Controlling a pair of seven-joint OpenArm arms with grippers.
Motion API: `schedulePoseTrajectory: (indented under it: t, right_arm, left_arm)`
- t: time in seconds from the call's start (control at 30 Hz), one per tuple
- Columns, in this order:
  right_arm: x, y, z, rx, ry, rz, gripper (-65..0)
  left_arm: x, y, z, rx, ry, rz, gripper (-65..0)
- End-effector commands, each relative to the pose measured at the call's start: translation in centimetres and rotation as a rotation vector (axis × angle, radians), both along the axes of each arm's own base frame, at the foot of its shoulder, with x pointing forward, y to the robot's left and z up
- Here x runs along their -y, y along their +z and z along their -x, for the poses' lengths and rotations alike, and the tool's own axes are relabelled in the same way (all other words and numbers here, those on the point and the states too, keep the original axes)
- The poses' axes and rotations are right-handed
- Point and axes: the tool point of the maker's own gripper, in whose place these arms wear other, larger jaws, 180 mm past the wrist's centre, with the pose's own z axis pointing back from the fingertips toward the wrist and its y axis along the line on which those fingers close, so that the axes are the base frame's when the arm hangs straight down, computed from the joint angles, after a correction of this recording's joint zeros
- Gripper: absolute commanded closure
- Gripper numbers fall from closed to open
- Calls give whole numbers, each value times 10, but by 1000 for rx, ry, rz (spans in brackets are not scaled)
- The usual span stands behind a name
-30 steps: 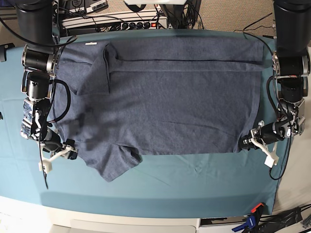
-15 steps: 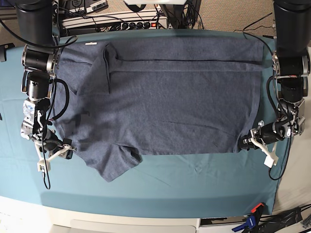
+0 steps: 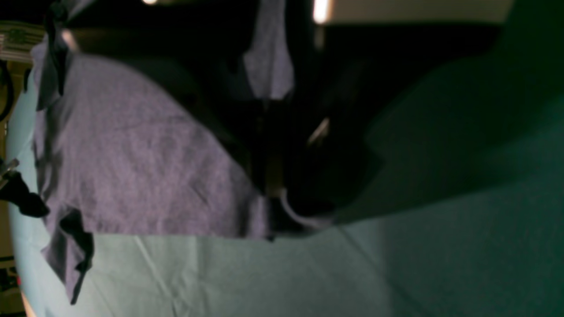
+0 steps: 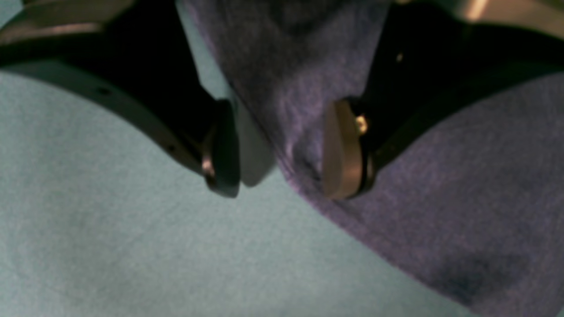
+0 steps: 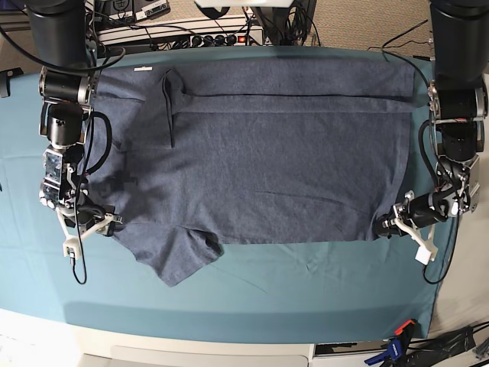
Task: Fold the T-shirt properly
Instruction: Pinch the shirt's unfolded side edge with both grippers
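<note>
The slate-blue T-shirt (image 5: 260,160) lies spread flat on the teal tablecloth (image 5: 306,290), with its far edge folded over and one sleeve (image 5: 179,260) sticking out toward the front. No lettering shows. My right gripper (image 5: 95,228) is at the shirt's left edge. In the right wrist view it (image 4: 282,154) is open, and the shirt's edge (image 4: 291,110) lies between the two fingers (image 4: 341,149). My left gripper (image 5: 388,226) is at the shirt's front right corner. In the dark left wrist view it (image 3: 273,193) looks closed on that corner (image 3: 260,220).
A power strip (image 5: 199,37) and cables lie behind the table's far edge. A blue and orange clamp (image 5: 393,348) sits at the front right corner. Both arm columns stand at the table's left and right sides.
My right gripper has moved inward to the shirt's left edge. The folded flap at the shirt's far left is still there. The left gripper has barely moved.
</note>
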Motion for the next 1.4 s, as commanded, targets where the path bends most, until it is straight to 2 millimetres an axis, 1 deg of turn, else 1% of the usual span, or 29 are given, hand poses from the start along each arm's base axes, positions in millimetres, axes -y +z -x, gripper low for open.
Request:
schedulePoseTrajectory:
  t: [0.0, 0.1, 0.17, 0.43, 0.53, 0.6, 0.87, 1.03, 1.17, 1.2, 1.37]
  right_arm:
    - [8, 17, -9, 34, -14, 10, -314]
    - [6, 16, -9, 32, -13, 1, -314]
    - [0, 16, -10, 35, -4, -26, -314]
    - [-40, 6, -15, 26, 61, -105, -314]
    - [-50, 4, -17, 26, 71, -119, -314]
    - [-53, 3, -17, 26, 73, -120, -314]
    - [-52, 6, -19, 44, 71, -118, -310]
    - [-52, 6, -20, 47, 71, -118, -170]
    - [-48, 5, -19, 37, 84, -69, -23]
    - [-46, 4, -18, 31, 89, -53, 0]
    - [-41, 3, -17, 23, 106, 7, 0]
  left_arm:
    - [-5, 27, -18, 83, 4, 14, 0]
    - [-4, 27, -17, 89, -3, 15, 0]
    - [-4, 28, -17, 89, -3, 15, 0]
    - [-1, 36, -21, 114, -17, 11, 0]
    - [-2, 37, -22, 116, -18, 10, 0]
    - [-3, 37, -21, 116, -16, 8, 0]
    - [-7, 38, -21, 116, -12, 2, 0]
    - [-7, 38, -21, 116, -12, 2, 0]
    - [-7, 38, -21, 116, -12, 1, 0]
    - [-7, 38, -21, 116, -12, 1, 0]
    - [-7, 37, -20, 111, -15, 1, 0]
